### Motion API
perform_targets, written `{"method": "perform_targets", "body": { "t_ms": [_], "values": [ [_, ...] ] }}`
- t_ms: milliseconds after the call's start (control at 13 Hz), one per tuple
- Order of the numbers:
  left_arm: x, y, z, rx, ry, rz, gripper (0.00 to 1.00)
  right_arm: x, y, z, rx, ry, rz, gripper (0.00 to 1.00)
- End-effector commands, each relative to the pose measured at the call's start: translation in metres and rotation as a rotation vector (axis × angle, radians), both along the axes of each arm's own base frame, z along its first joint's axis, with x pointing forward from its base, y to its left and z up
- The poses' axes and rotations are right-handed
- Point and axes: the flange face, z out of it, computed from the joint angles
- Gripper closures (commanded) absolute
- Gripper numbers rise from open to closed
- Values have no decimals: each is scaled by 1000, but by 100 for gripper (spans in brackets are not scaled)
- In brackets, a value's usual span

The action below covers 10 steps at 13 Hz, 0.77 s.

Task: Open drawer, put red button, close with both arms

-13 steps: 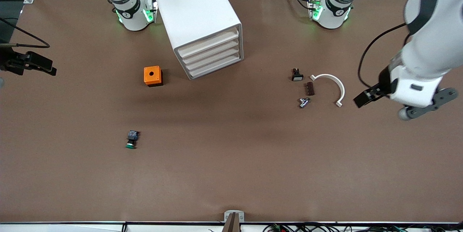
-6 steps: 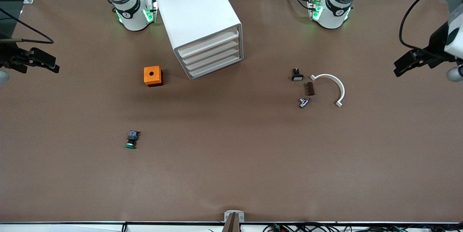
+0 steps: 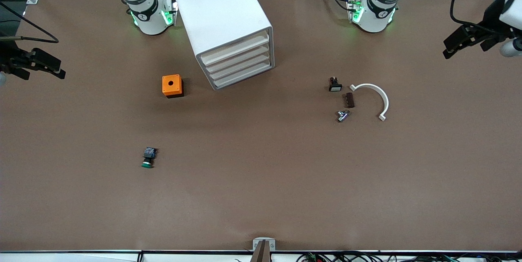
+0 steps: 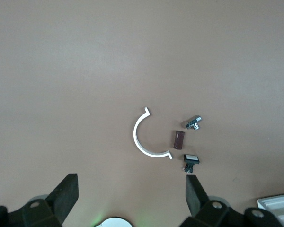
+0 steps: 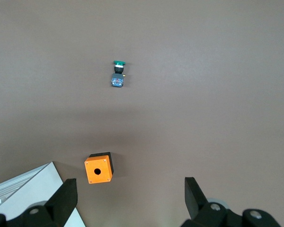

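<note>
Both claws hang wide and empty at the ends of the tabletop point(image 3: 261, 196). The left claw point(image 3: 458, 44) is up in the air over the left arm's end of the tabletop, its fingers point(image 4: 66, 194) spread well apart with nothing between them. The right claw point(image 3: 47, 66) is over the right arm's end, its fingers point(image 5: 64, 198) equally far apart and bare.

The white cabinet point(image 3: 222, 21) stands on the tabletop between the two arm bases, turned at an angle, with all four drawers point(image 3: 236, 60) pushed in flush. No red button shows in any view, so I cannot tell where it is.

An orange box point(image 3: 172, 85) with a hole in its top sits near the cabinet, toward the right arm's end. A green-capped switch point(image 3: 148, 158) lies on its side well apart from the box and nearer to the front camera.

Toward the left arm's end lies a small cluster: a curved white clip point(image 3: 373, 98), a dark brown block point(image 3: 349, 100) just beside it, a small black switch point(image 3: 335, 84) with a pale face, and a little silver fitting point(image 3: 342, 115) nearest to the front camera.
</note>
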Motion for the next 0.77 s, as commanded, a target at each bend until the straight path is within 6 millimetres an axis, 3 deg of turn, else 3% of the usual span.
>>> {"method": "perform_targets", "body": {
  "t_ms": [0,692],
  "values": [
    [-16,1,-2,-8,-7,-7,0,-8,-4,2,21,-16,12,0],
    [-7,3,-6,-29,7,-45,0,-17,-5,4,-28,-54,46,0]
  ]
}}
